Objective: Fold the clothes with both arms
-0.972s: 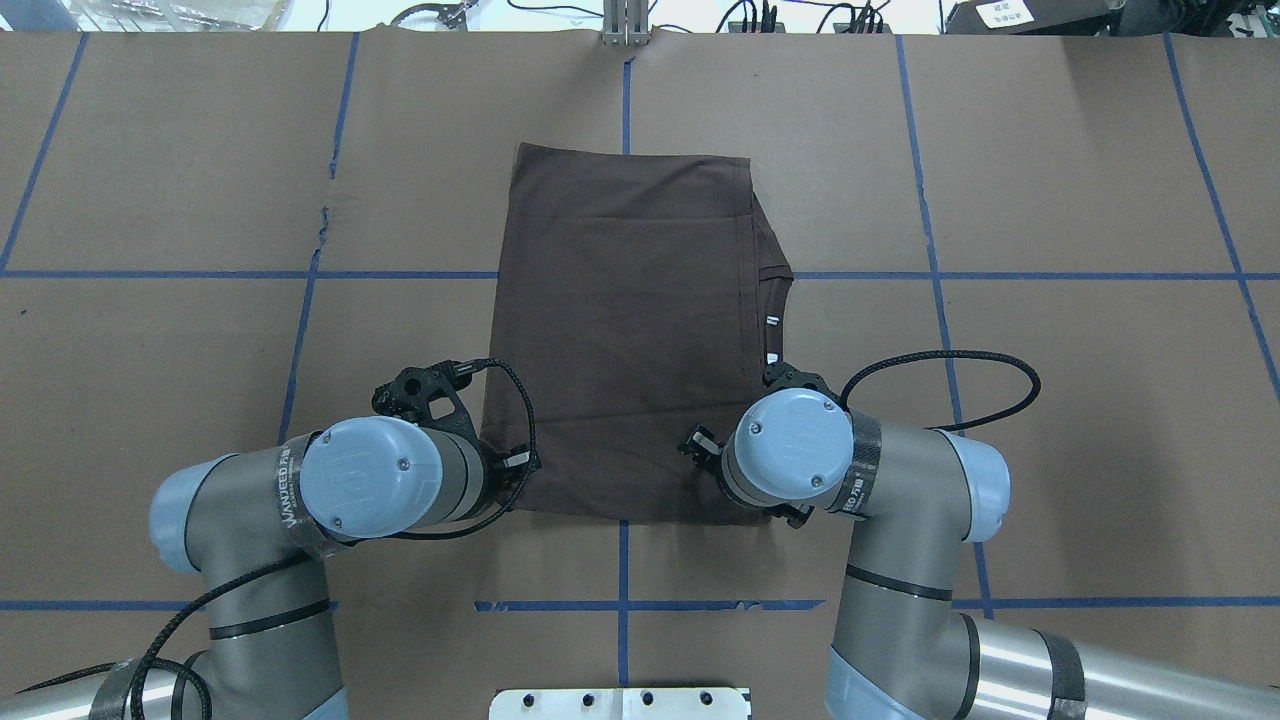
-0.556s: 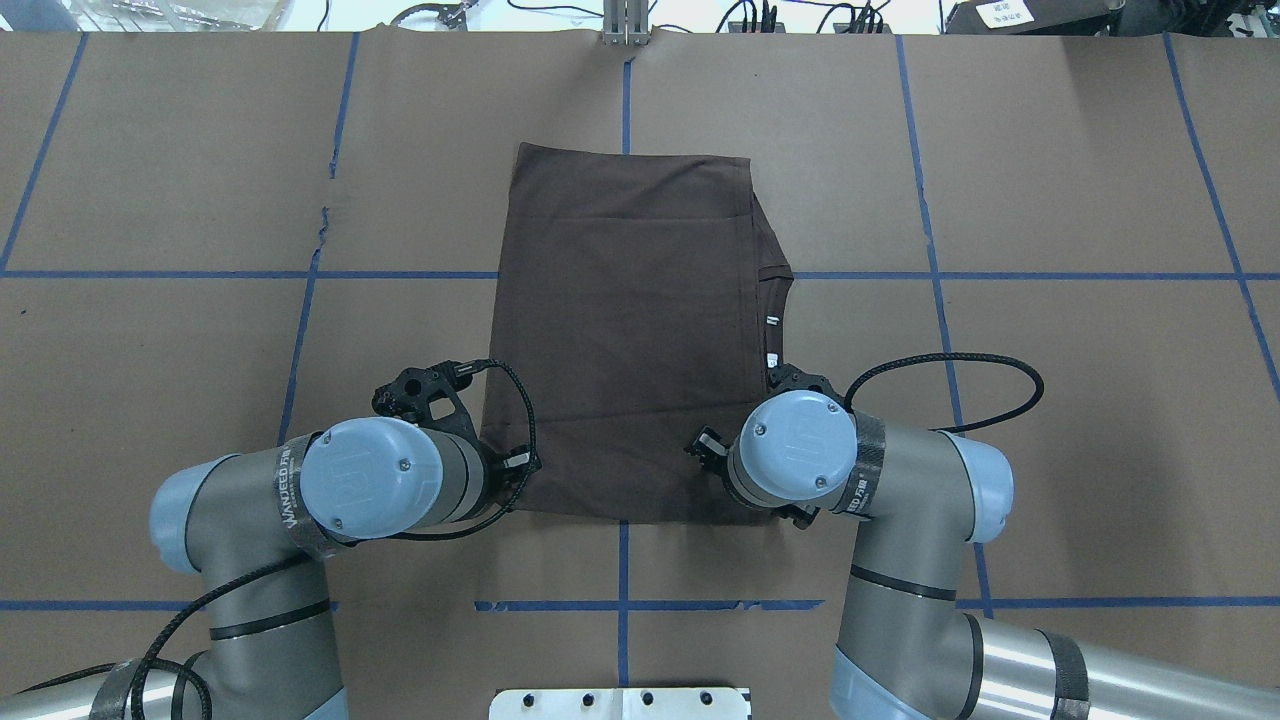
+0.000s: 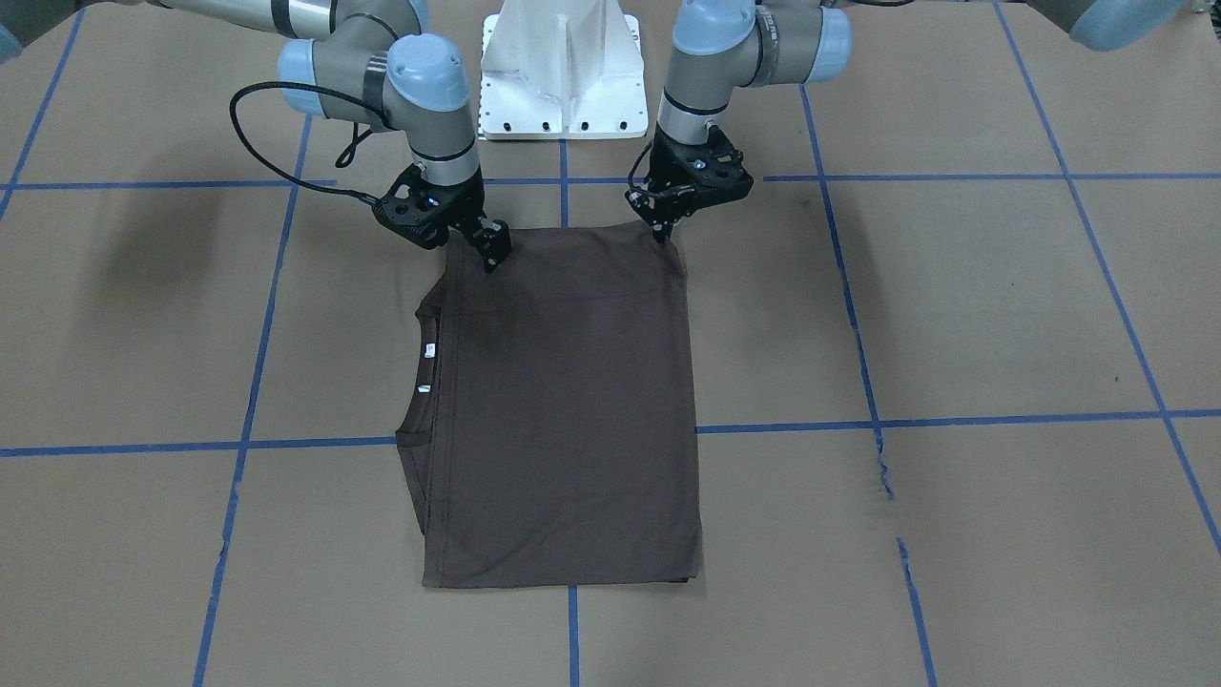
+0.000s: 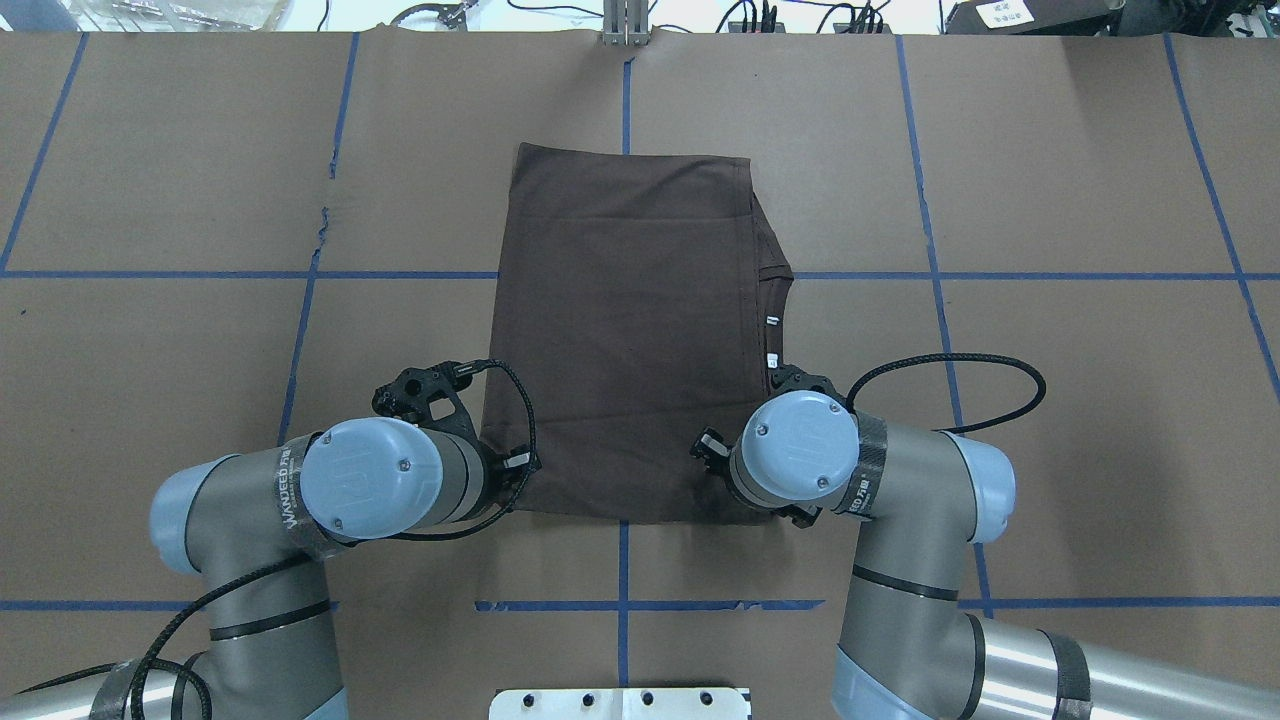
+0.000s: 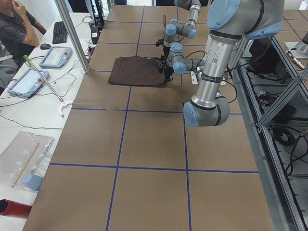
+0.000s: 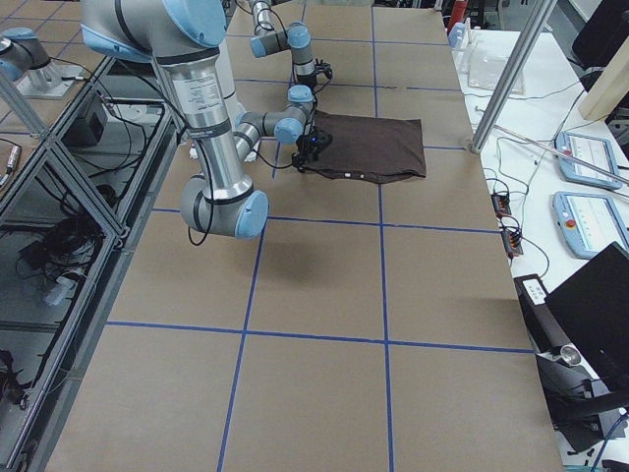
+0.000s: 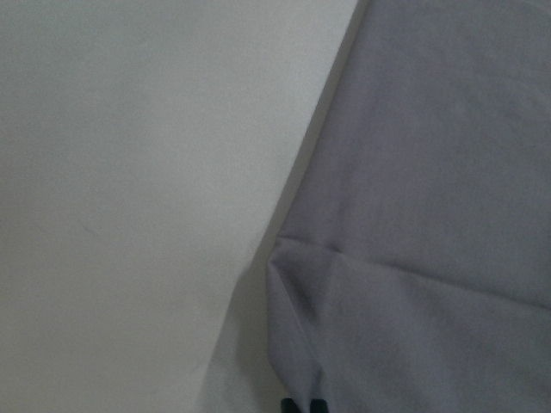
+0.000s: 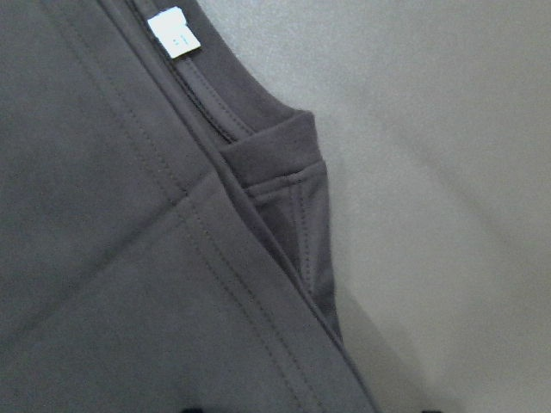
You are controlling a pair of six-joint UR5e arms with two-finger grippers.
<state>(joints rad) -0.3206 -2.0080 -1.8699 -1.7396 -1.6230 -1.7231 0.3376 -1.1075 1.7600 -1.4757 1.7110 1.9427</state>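
Observation:
The dark brown T-shirt [image 4: 620, 330] lies folded into a flat rectangle at the table's middle, collar and white neck labels [image 4: 771, 322] on its right edge. In the front view the shirt [image 3: 563, 410] has both grippers at its robot-side corners. My left gripper [image 3: 665, 232] is shut on the near-left corner; in the left wrist view the cloth [image 7: 430, 215] creases toward the closed tips. My right gripper [image 3: 493, 256] stands at the near-right corner by the collar. In the right wrist view the shirt [image 8: 103, 258] and a label [image 8: 175, 33] show, with the tips apart at the bottom edge.
Brown paper with blue tape lines [image 4: 623, 90] covers the table. The white pedestal base [image 3: 563, 76] stands behind the shirt on the robot's side. A tape line is broken at one spot [image 4: 322, 220]. An operator [image 5: 19, 24] sits beyond the far edge, with tablets [image 5: 55, 56] beside him.
My right arm has shifted slightly to the right and toward the robot over the shirt's corner. The left arm and the shirt have not moved.

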